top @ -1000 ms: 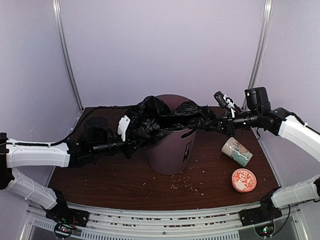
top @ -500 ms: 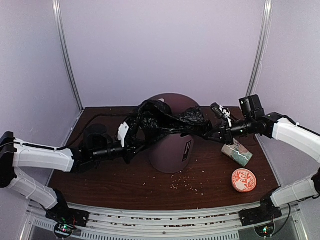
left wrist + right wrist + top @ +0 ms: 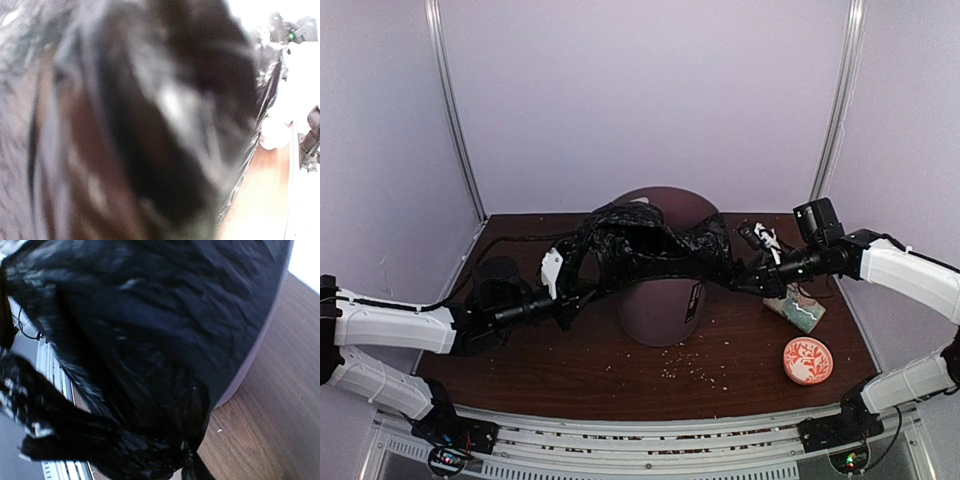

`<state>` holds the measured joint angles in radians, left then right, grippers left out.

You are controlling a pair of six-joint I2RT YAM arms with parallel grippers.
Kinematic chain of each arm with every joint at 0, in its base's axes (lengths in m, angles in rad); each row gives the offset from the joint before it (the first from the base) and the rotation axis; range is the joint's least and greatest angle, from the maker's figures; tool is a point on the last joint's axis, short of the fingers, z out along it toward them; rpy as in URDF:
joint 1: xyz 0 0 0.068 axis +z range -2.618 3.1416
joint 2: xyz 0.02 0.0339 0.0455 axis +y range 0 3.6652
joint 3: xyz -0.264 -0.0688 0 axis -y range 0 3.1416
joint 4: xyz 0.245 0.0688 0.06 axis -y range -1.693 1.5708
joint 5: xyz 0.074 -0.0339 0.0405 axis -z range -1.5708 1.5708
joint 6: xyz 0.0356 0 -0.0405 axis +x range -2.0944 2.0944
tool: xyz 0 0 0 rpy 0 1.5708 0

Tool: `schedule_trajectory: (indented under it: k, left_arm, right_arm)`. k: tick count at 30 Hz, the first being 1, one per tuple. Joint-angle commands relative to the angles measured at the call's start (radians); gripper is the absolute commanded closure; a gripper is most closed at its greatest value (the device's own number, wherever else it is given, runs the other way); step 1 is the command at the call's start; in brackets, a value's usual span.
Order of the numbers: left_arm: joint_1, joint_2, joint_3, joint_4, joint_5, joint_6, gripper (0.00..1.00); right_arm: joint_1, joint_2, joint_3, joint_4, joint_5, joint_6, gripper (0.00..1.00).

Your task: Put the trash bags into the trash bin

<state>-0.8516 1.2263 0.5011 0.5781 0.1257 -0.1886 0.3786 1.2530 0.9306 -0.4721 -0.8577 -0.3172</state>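
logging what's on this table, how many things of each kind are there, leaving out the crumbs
trash bin: 1
black trash bag (one bunched mass over the bin): 1
patterned mug: 1
round orange patterned disc: 1
total: 4

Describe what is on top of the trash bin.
A black trash bag drapes over the trash bin, stretched between the left gripper and right gripper. The bag covers most of the opening, so its inside is hidden.
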Motion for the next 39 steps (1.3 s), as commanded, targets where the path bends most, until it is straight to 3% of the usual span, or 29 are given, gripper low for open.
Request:
schedule_trajectory:
  k: [1,4,6,11,14,21,31,39]
  left_arm:
    - [0.006,0.009,0.059,-0.074,-0.055,0.001,0.91]
    - [0.006,-0.055,0.034,-0.088,-0.05,0.001,0.71]
    - [0.004,-0.11,0.009,-0.094,-0.037,0.001,0.62]
    - [-0.036,-0.217,0.0,-0.177,-0.046,0.028,0.36]
    - [-0.052,-0.262,0.021,-0.261,-0.075,0.024,0.33]
    - [-0.056,-0.354,0.035,-0.284,-0.21,0.047,0.32]
    - [-0.057,-0.223,0.157,-0.226,-0.251,0.075,0.36]
    - [-0.057,-0.176,0.192,-0.227,-0.3,0.083,0.39]
  right_arm:
    - [-0.008,0.006,0.035,-0.047,0.045,-0.015,0.7]
    - [-0.008,-0.051,0.049,-0.124,0.021,-0.092,0.38]
    - [-0.008,-0.1,0.052,-0.162,0.018,-0.122,0.24]
    - [-0.007,-0.185,0.077,-0.284,0.074,-0.212,0.09]
    - [-0.007,-0.207,0.103,-0.357,0.121,-0.253,0.01]
    - [0.018,-0.24,0.179,-0.373,0.131,-0.286,0.05]
    - [0.228,-0.128,0.314,-0.296,0.182,-0.235,0.18]
    - [0.338,-0.087,0.278,-0.22,0.321,-0.201,0.23]
